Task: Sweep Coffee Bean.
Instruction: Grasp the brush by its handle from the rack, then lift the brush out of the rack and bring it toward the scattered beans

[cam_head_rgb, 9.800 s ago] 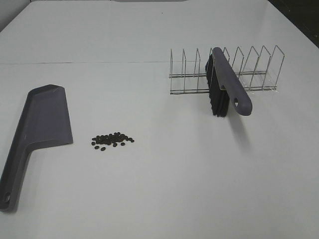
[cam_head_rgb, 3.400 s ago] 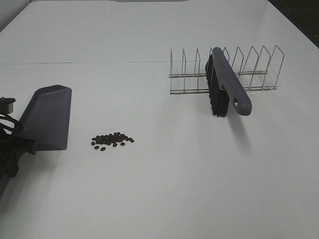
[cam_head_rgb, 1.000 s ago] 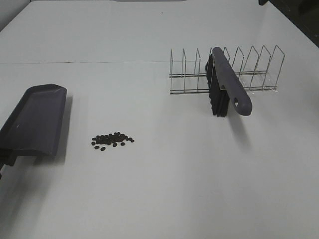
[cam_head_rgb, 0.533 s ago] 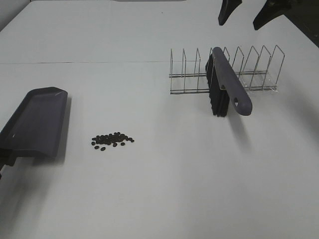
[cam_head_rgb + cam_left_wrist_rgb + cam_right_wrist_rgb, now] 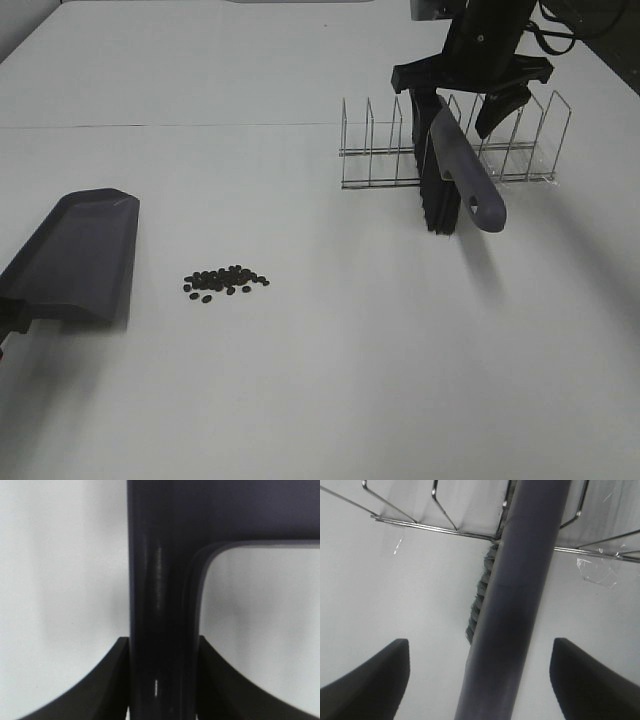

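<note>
High view, beans: the coffee beans (image 5: 226,283) lie in a loose cluster on the white table (image 5: 320,400), near the front lip of the dustpan (image 5: 75,258) but apart from it, and well apart from the brush (image 5: 455,170)
High view, dustpan: tilted at the left edge, its handle running out of the picture
High view, brush: set on edge in the wire rack (image 5: 520,140), handle slanting out toward the front
High view, right gripper (image 5: 462,115): over the brush handle at the rack, fingers spread to either side
Left wrist view, left gripper (image 5: 162,690): clamped on the dustpan (image 5: 160,580) handle, a finger pressed against each side
Right wrist view, right gripper (image 5: 480,680): jaws wide apart, holding nothing; the brush (image 5: 520,580) handle runs between the fingers with a clear gap on each side
Right wrist view, rack: the wire rack (image 5: 405,522) crosses behind the handle, with bristles (image 5: 479,597) showing beside it
</note>
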Controlling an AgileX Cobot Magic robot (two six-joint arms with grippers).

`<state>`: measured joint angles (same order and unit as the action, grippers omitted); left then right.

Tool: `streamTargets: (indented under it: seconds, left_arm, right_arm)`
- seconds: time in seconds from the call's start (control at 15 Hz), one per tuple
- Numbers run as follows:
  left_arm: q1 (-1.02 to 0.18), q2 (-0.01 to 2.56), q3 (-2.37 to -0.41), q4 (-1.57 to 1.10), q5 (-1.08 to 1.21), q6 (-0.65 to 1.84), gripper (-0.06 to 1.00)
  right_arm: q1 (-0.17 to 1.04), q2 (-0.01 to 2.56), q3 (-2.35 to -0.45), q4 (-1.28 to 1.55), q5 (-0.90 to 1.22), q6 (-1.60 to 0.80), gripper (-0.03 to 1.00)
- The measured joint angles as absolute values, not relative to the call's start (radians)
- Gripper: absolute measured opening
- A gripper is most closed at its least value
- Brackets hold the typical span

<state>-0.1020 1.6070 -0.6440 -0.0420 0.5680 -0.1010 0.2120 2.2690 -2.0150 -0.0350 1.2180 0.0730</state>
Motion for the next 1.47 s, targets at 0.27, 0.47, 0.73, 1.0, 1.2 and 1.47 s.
streamTargets:
  seconds: [0.27, 0.47, 0.73, 1.0, 1.2, 1.47]
  left_arm:
    - [-0.102, 1.607, -0.644, -0.042, 0.568, -0.101, 0.33]
    - [-0.102, 1.607, -0.644, -0.042, 0.569, -0.101, 0.33]
    - [-0.102, 1.607, -0.644, -0.042, 0.57, -0.082, 0.33]
    - [-0.102, 1.606, -0.644, -0.042, 0.577, -0.079, 0.33]
    - [-0.102, 1.606, -0.644, -0.041, 0.581, -0.079, 0.33]
    - [-0.102, 1.606, -0.644, -0.039, 0.583, -0.079, 0.33]
  right_arm:
    - [0.212, 2.315, -2.021, -0.035, 1.218, 0.073, 0.72]
    - [0.212, 2.342, -2.021, -0.046, 1.219, 0.079, 0.61]
    - [0.208, 2.345, -2.021, -0.099, 1.224, 0.158, 0.36]
    - [0.208, 2.317, -2.021, -0.107, 1.224, 0.173, 0.36]
    - [0.208, 2.229, -2.021, -0.107, 1.225, 0.174, 0.36]
    - [0.208, 2.129, -2.021, -0.107, 1.227, 0.173, 0.36]
